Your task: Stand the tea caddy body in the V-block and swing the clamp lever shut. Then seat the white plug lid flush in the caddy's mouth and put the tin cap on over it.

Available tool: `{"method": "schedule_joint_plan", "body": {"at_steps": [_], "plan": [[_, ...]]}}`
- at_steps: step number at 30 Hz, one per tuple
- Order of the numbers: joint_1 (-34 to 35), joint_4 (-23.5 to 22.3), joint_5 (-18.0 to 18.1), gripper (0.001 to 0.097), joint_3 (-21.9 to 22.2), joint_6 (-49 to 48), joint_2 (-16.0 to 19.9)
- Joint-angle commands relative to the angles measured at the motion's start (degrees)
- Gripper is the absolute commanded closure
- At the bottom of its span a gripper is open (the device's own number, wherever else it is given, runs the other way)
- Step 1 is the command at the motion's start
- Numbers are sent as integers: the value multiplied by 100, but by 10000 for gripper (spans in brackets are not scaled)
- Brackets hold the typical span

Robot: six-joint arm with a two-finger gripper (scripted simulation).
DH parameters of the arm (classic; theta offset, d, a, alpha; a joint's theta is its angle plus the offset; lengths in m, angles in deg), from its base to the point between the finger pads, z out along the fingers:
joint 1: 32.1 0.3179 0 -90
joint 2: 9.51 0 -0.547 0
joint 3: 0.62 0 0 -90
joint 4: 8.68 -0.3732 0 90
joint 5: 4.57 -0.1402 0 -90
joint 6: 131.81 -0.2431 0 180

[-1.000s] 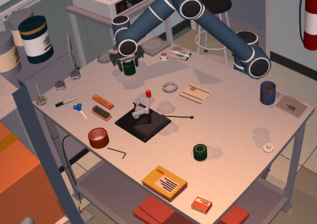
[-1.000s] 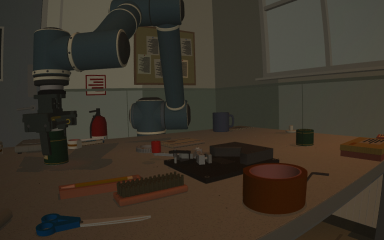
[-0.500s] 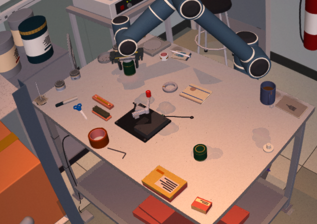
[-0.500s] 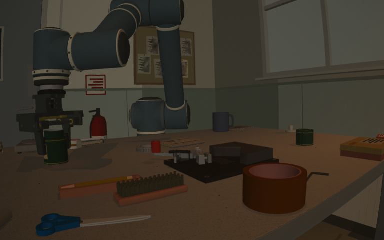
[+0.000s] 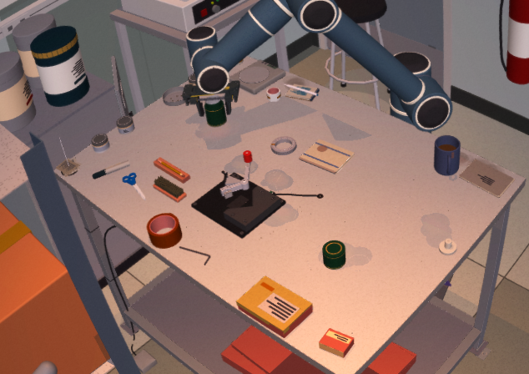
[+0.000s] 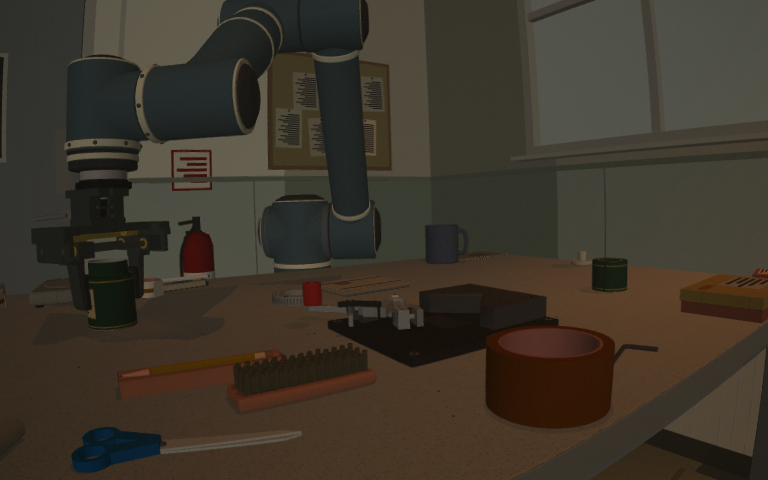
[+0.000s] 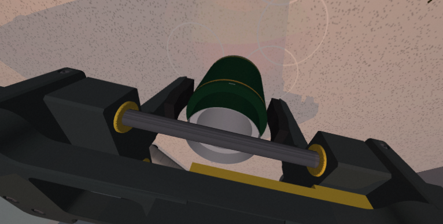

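My gripper [image 5: 215, 107] [image 6: 109, 285] [image 7: 228, 114] is open and holds nothing, its fingers straddling the upright dark green tea caddy body [image 5: 215, 113] [image 6: 112, 294] [image 7: 228, 97] at the table's far left part. The caddy's pale open mouth faces up in the wrist camera. The black V-block fixture [image 5: 239, 205] [image 6: 442, 321] sits mid-table, and its clamp lever with a red knob [image 5: 247, 156] [image 6: 311, 292] stands swung open. The green tin cap [image 5: 333, 254] [image 6: 609, 274] rests nearer the front right. The white plug lid [image 5: 447, 246] [image 6: 582, 257] lies by the right edge.
A small red-topped jar [image 5: 273, 93] and a grey scale [image 5: 256, 76] stand just behind the caddy. A ring [image 5: 283, 145], a notepad [image 5: 326, 155], a pencil tray [image 5: 171, 170], a brush [image 5: 169, 188] and a tape roll [image 5: 164, 230] lie around the fixture. A mug [image 5: 447, 154] stands far right.
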Motion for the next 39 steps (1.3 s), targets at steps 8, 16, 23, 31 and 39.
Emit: {"method": "schedule_joint_plan", "body": {"at_steps": [8,16,23,31,39], "plan": [[0,1,0,106,-3,-4,-4],[0,1,0,201,-3,-6,-4],[0,1,0,341,-3,-7,-4],[0,1,0,501,-3,-7,-4],[0,1,0,661,-3,-7,-4]]}}
